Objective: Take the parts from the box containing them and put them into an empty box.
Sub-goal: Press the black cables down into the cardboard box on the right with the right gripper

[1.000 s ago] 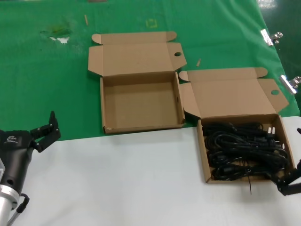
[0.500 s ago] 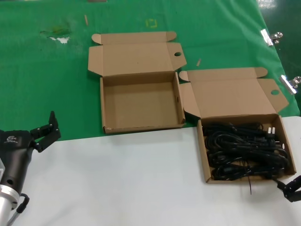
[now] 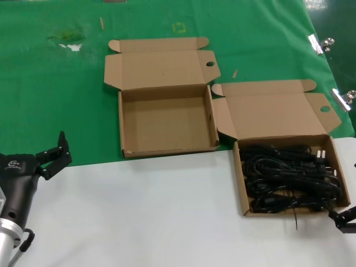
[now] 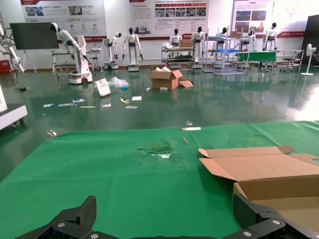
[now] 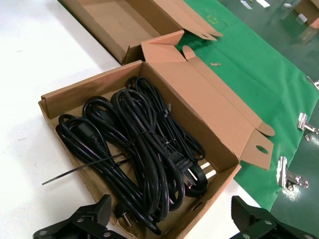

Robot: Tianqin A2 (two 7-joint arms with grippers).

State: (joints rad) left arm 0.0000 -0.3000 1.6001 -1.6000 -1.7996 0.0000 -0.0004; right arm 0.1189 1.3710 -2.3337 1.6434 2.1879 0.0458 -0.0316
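Note:
The parts, black power cords [image 3: 289, 177], lie coiled in the right cardboard box [image 3: 240, 183], whose lid is open. In the right wrist view the cords [image 5: 144, 144] fill that box [image 5: 60, 99]. The empty box [image 3: 167, 119] stands open to its left on the green cloth; it also shows in the left wrist view [image 4: 279, 184]. My right gripper [image 3: 345, 218] is open just in front of the full box's near right corner, with its jaws spread wide over the box edge [image 5: 169, 221]. My left gripper [image 3: 53, 154] is open and empty at the far left, also seen in its wrist view [image 4: 167, 219].
A thin black tie [image 3: 296, 219] sticks out of the full box onto the white table [image 3: 139, 211]. Metal binder clips [image 3: 316, 43] hold the green cloth [image 3: 55, 100] at the right edge. A small stick [image 3: 235, 73] lies between the boxes' lids.
My right gripper has drawn back from over the full box's front right corner towards the table's front right. The left arm and the boxes have not moved.

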